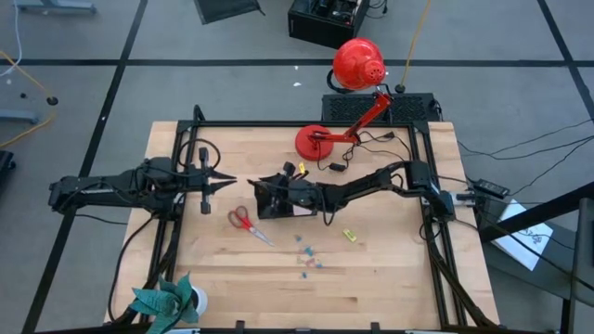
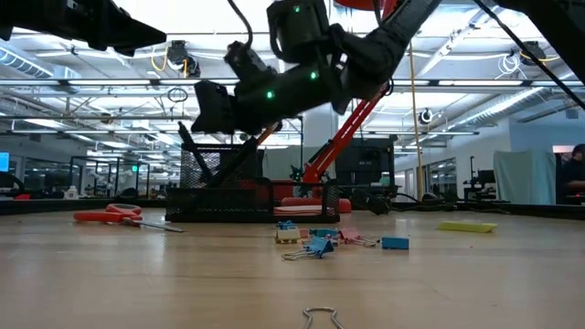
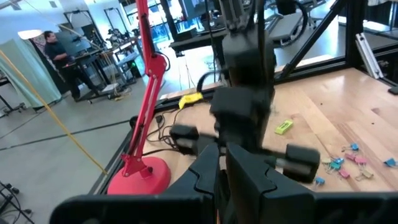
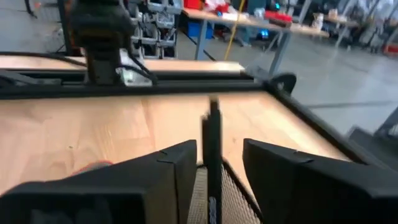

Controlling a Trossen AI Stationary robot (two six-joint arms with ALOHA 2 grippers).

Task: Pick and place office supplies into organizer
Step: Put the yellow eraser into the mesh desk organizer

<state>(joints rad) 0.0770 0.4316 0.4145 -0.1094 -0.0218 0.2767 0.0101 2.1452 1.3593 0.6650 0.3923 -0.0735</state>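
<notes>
Right gripper [image 4: 219, 149] hanging just above the organizer [image 2: 208, 203], near the middle of the table. Fingers [image 4: 166, 169] parted, with a dark pen [image 4: 214, 124] upright in the gap. A thin strip of space on each side of the pen, so nothing gripped. Below the pen, only the black mesh of the organizer, with the pen's lower end inside it; which compartment, impossible to say. Just beside the organizer, toward the front edge of the table, the red-handled scissors [image 1: 242, 220] flat on the wood. A little further to the front and to the right, a small heap of blue and pink clips [image 2: 317, 239], and near them one yellow piece [image 1: 350, 236]. One bare wire clip [image 2: 320, 317] alone, closest to the low camera. Behind the organizer, the round red lamp base [image 1: 314, 141] with its arm slanting up to the red lamp head [image 1: 357, 63]. Left gripper [image 1: 225, 183] waiting on the left side of the organizer, well above the wood, fingers pressed together to a point and carrying nothing. At the front left corner, a teal plant [image 1: 165, 301] in a white pot.
</notes>
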